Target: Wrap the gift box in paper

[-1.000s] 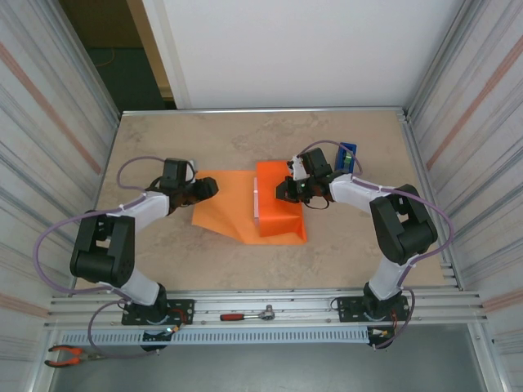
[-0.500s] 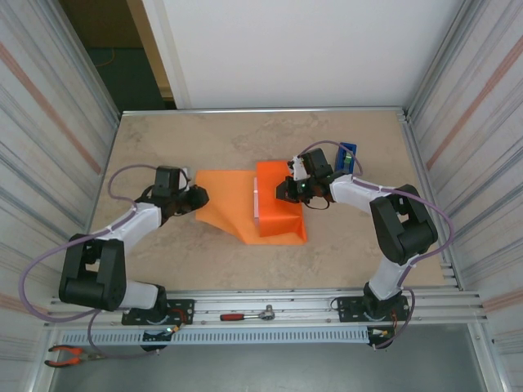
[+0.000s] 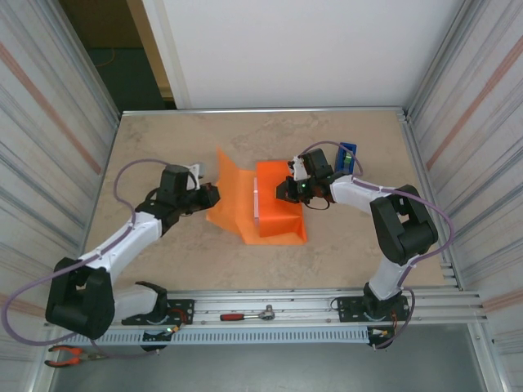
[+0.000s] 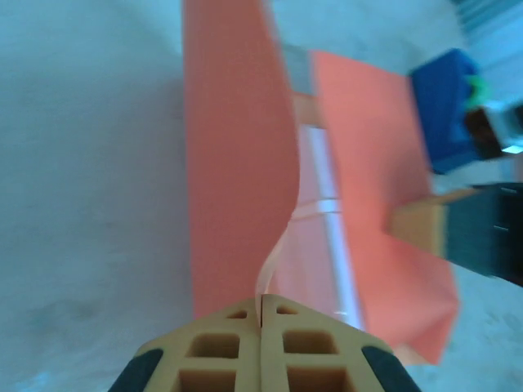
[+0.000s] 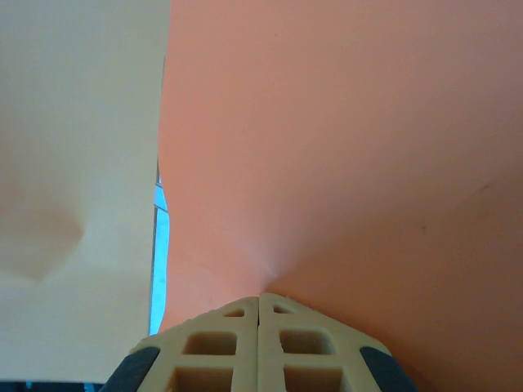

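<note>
Where the paper [image 3: 274, 208] lies in the middle of the table [image 3: 163, 139], bare tabletop is open on every side. The paper stretches left to right. Its left flap stands up, pinched in the closed left gripper [image 3: 211, 194]. The right gripper [image 3: 283, 192] is pressing down on the paper over what looks like the pink box [image 4: 315, 245].

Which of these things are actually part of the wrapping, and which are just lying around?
In use: bright orange thin paper sheet; pink gift box half-covered by it; left hand pinching the sheet and right hand pressing it down.
Lying about: red-handled ratchet wrench and orange-handled pliers, at the near edge.
</note>
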You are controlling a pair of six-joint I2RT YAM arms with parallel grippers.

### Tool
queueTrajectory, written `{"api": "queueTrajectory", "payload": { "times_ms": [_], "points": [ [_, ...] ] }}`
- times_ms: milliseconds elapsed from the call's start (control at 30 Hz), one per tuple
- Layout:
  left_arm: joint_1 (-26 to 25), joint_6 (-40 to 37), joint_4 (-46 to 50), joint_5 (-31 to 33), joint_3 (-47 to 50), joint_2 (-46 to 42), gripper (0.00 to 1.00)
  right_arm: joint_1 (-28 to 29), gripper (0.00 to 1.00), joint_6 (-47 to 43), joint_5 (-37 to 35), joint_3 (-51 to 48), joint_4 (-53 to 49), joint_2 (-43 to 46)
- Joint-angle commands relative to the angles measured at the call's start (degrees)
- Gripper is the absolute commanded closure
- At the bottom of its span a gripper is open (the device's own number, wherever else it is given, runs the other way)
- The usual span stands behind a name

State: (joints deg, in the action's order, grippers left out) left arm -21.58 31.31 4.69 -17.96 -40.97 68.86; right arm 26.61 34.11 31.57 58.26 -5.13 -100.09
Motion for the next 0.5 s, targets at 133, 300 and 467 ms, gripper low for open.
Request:
{"api": "queueTrajectory", "payload": {
  "times_ms": [133,300,467],
  "points": [
    [-12.20,8.84,-11.00,3.05,-3.64,5.10,1.00,-0.01,1.00,0.60,-5.39,-3.85,-5.26,-3.34],
    [-18.73,15.76,-19.65,3.32,-6.03,14.06,1.00,-0.06,1.00,0.87,-5.63,-4.34,-4.97,-3.44],
    [-21.03,21.25,-26.88,6.01,-6.07,19.47,1.00,0.01,1.00,1.13,-5.59,-4.48,-4.94,-3.57]
  ]
}}
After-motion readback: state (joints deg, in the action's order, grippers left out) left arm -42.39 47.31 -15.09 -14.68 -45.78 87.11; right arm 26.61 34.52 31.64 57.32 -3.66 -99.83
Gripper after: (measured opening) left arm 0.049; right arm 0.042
